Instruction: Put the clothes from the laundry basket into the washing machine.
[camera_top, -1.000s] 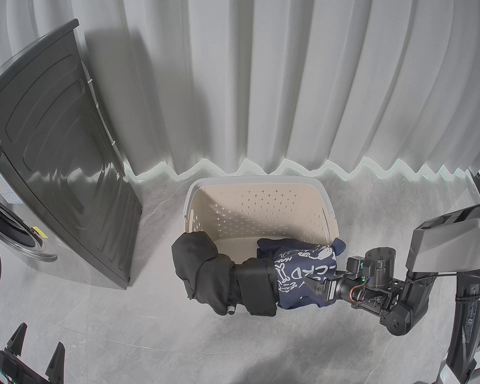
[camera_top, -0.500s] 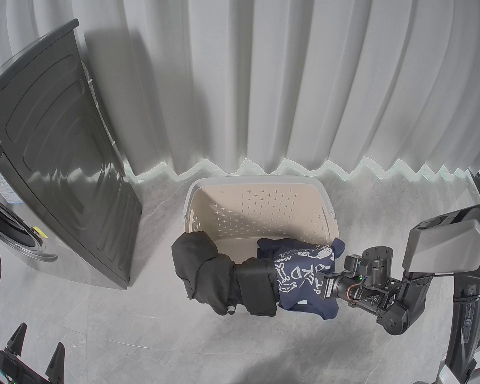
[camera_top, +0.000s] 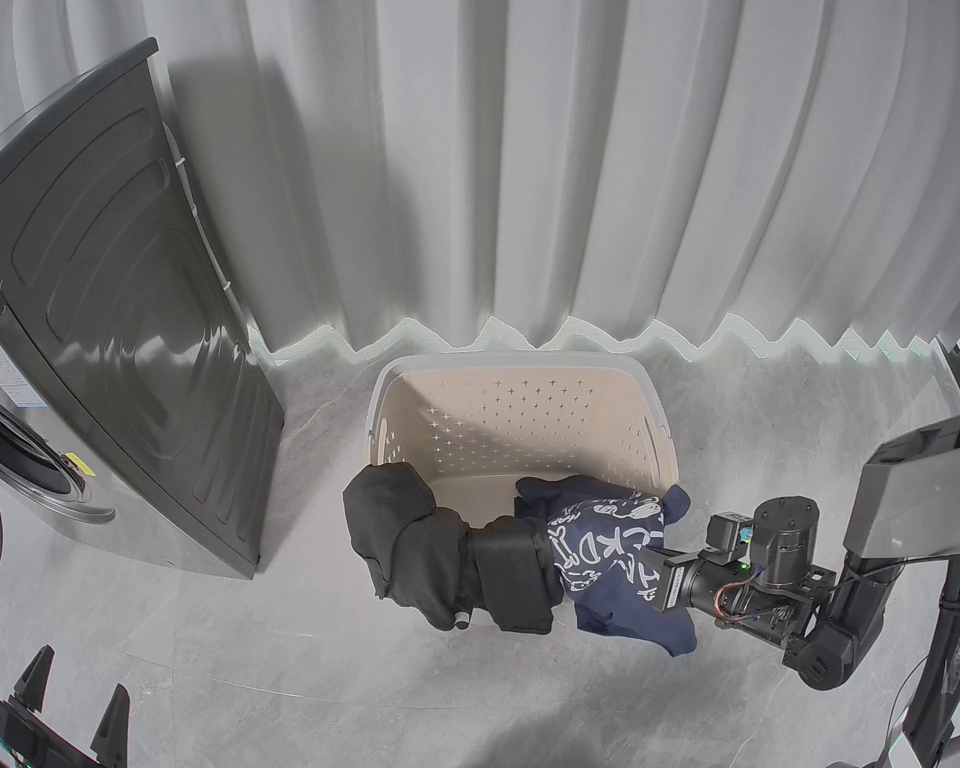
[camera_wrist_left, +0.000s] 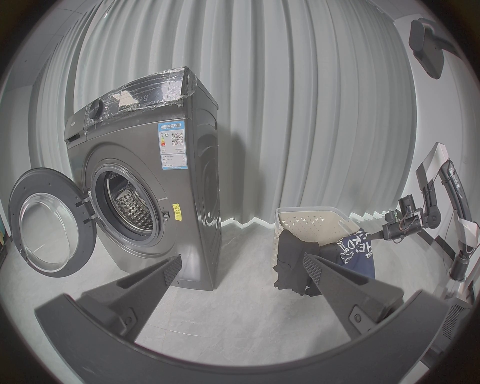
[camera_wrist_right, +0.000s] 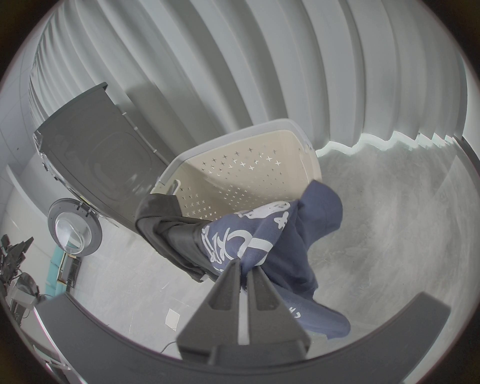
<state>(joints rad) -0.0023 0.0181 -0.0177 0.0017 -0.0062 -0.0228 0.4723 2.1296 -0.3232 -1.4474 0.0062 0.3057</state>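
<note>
Your right gripper (camera_wrist_right: 244, 269) is clenched on a fold of the navy printed shirt (camera_top: 612, 565). The shirt hangs over the near rim of the laundry basket (camera_top: 520, 360), partly outside it. A black garment (camera_top: 440, 560) drapes over the same rim, touching the shirt. Your left gripper (camera_wrist_left: 241, 260) sits low, fingers spread, holding nothing. The washing machine (camera_wrist_left: 150, 170) stands at left, its door (camera_wrist_left: 50, 222) swung open.

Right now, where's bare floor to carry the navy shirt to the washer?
Bare floor runs between the washing machine and the laundry basket. Crowded at the basket's near rim: black garment, navy shirt, right gripper shut on it.
</note>
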